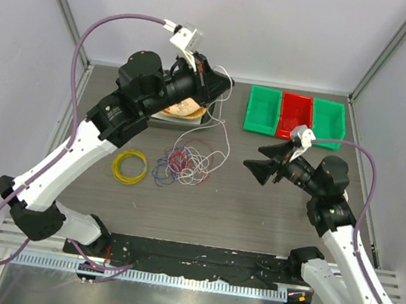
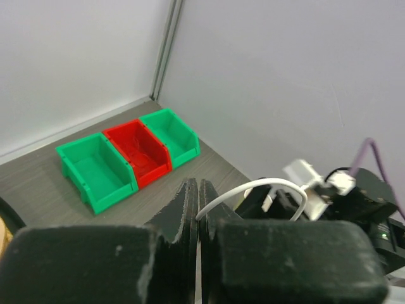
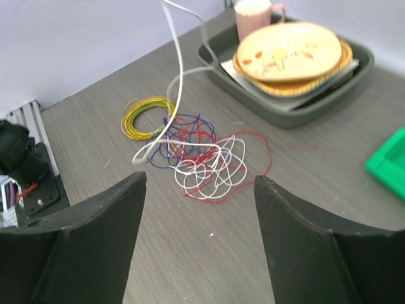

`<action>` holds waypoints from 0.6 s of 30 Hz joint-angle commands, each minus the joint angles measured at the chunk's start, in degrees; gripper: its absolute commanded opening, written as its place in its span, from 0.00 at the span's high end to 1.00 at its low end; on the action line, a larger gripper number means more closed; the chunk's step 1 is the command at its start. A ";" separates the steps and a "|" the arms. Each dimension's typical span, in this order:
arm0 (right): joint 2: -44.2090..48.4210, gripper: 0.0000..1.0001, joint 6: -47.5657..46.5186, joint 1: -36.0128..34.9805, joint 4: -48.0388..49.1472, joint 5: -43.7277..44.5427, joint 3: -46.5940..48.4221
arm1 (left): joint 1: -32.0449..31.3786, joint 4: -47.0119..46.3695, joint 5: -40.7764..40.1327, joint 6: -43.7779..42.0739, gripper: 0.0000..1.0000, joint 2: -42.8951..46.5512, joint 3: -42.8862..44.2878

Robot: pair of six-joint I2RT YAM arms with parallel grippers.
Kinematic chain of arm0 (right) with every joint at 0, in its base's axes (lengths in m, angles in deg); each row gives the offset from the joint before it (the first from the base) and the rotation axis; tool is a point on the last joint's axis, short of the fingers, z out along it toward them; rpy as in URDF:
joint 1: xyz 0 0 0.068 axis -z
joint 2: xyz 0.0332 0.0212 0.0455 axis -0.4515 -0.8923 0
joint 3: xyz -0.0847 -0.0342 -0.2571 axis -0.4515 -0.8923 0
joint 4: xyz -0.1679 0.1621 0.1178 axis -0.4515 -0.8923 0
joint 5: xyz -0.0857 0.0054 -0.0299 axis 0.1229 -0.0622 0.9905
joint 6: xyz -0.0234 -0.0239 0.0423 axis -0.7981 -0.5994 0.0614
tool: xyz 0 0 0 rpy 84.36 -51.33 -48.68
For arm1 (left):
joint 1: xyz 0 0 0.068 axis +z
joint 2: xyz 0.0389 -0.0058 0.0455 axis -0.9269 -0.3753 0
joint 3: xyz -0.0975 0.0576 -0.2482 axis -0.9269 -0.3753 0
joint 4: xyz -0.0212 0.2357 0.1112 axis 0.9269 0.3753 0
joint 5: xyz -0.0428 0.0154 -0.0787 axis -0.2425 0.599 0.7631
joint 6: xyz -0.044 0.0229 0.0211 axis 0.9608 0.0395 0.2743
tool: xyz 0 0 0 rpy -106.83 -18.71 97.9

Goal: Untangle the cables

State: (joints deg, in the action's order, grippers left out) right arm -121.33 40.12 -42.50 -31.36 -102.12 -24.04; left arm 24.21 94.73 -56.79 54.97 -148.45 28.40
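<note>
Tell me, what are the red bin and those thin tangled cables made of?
The red bin looks like moulded plastic: uniform colour, slight sheen, crisp rims. The cables seem plastic-coated wire: thin, smooth, brightly coloured, holding springy loops. Any metal core is unseen.

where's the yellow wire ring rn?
Top view: the yellow wire ring lies flat on the table, left of centre, between the left arm and the tangled cables.

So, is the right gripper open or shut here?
Open: the right gripper shows its fingers wide apart with nothing between them; the cables lie beyond, untouched by it.
</note>
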 commanded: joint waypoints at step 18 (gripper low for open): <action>-25.70 0.12 -21.08 -12.82 14.37 -12.11 21.36 | -0.02 1.18 0.34 -2.68 1.00 7.53 -5.93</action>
State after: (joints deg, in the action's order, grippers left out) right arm -141.00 23.66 -55.18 -18.11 -108.77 -8.76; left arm 24.21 95.54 -56.50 53.66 -143.22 22.10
